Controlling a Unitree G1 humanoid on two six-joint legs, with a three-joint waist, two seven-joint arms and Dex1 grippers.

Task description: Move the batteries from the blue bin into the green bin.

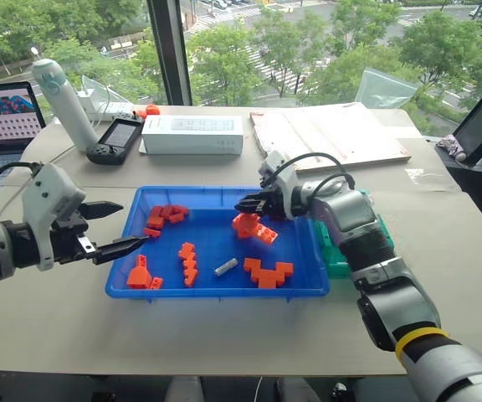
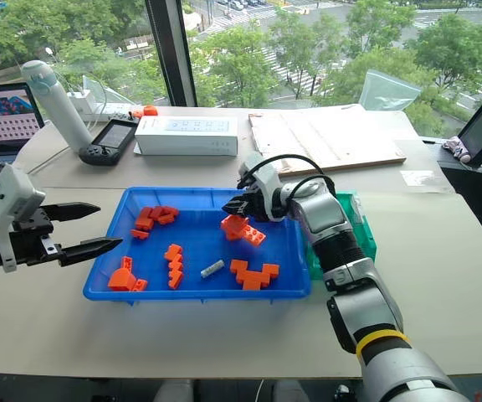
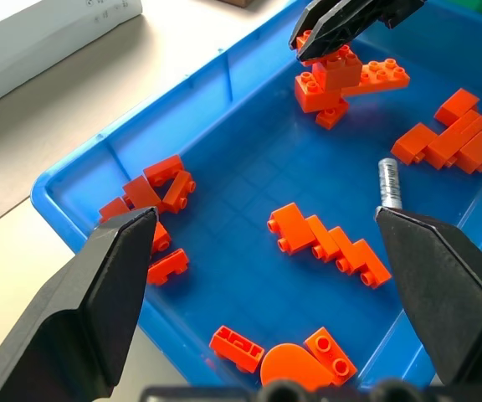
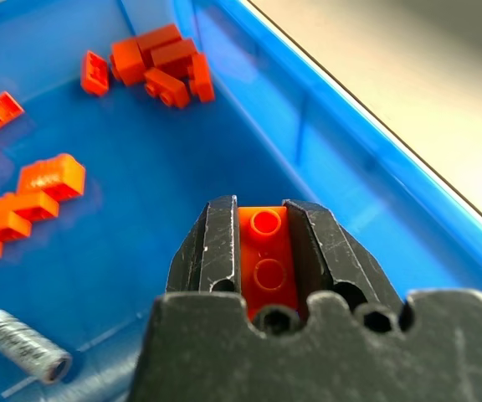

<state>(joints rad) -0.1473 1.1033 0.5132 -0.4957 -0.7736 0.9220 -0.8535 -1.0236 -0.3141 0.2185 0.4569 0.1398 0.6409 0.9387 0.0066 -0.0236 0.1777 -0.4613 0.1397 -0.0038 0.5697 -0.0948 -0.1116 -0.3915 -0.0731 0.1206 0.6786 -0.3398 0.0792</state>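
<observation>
Silvery-grey battery (image 1: 226,267) is seen lying flat on the floor of the blue bin (image 1: 132,289), toward the bin's near rim and roughly mid-width, clear of the orange bricks either side. Its long axis is set on a diagonal across the bin, one end raised toward the far right corner. No other battery can be made out.

Right gripper (image 1: 246,205) is found over the bin's far half, beyond the battery, with an orange brick cluster (image 1: 253,227) between them. Its fingers are clamped on an orange brick (image 4: 265,258), not on a battery.

Left gripper (image 1: 114,229) is held at the bin's left rim, fingers spread wide and empty, pointing in toward the battery.

Green bin (image 1: 338,260) is placed against the blue bin's right wall. The battery is judged nearer the right gripper, which would have to come back toward the near rim and shed its brick first.
</observation>
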